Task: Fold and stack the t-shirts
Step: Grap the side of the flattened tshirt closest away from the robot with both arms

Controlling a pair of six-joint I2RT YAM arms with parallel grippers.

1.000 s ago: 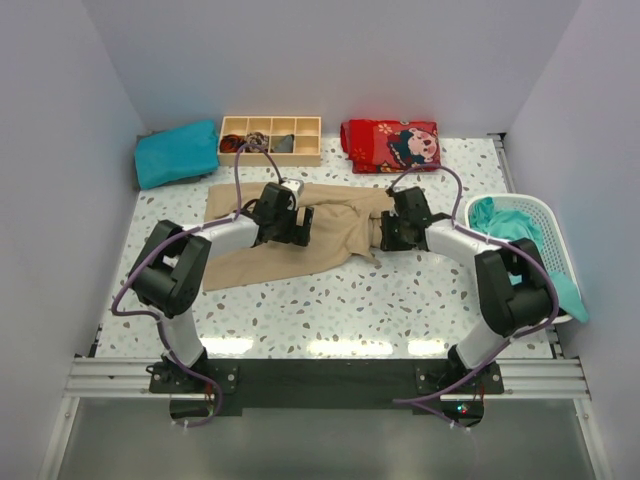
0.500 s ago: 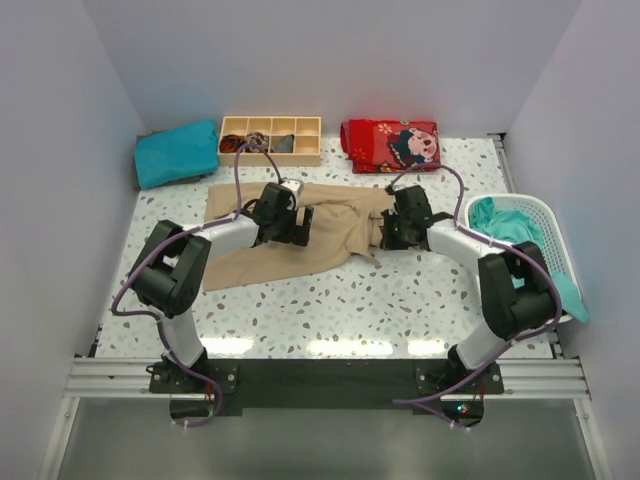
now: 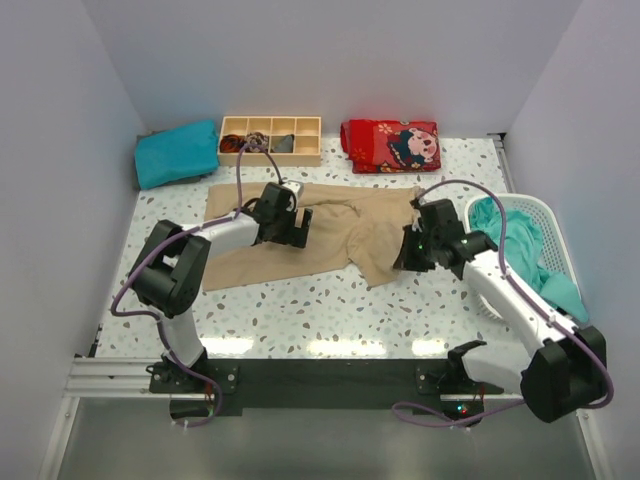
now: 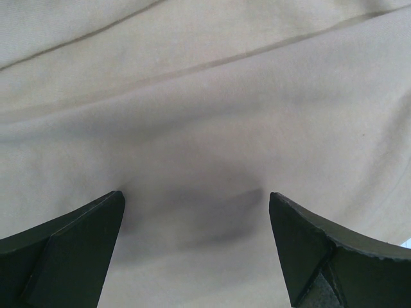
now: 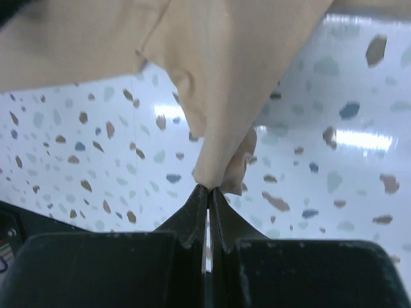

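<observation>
**Operator:** Where's the tan t-shirt (image 3: 345,232)?

**Spotter:** You've got it lying across the middle of the counter (image 3: 300,310), rumpled rather than flat, with its long side running left to right. Its right end is drawn into a peak where your right hand (image 3: 408,258) has hold of it.

**Operator:** So the right hand is gripping?

**Spotter:** Yes. In your right wrist view the fingers (image 5: 183,228) are pressed together on a bunched fold of the tan cloth. That fold is lifted clear of the speckled counter, and the rest of the shirt drapes down and away from it.

**Operator:** And the left hand (image 3: 300,224)?

**Spotter:** Your left hand is over the left-middle part of the shirt with its fingers spread wide apart. The left wrist view shows only tan cloth between them and nothing clamped. I can't tell whether the tips touch the fabric.

**Operator:** The other shirts?

**Spotter:** One teal t-shirt (image 3: 177,152) lies folded at the back left corner, close to the tan one. You have more teal cloth (image 3: 522,237) heaped in the white basket (image 3: 552,225) at the right edge, and some of it spills over the basket's near side. Along the back there is a wooden tray (image 3: 270,140) with compartments, and near it a folded red printed cloth (image 3: 390,145).
</observation>
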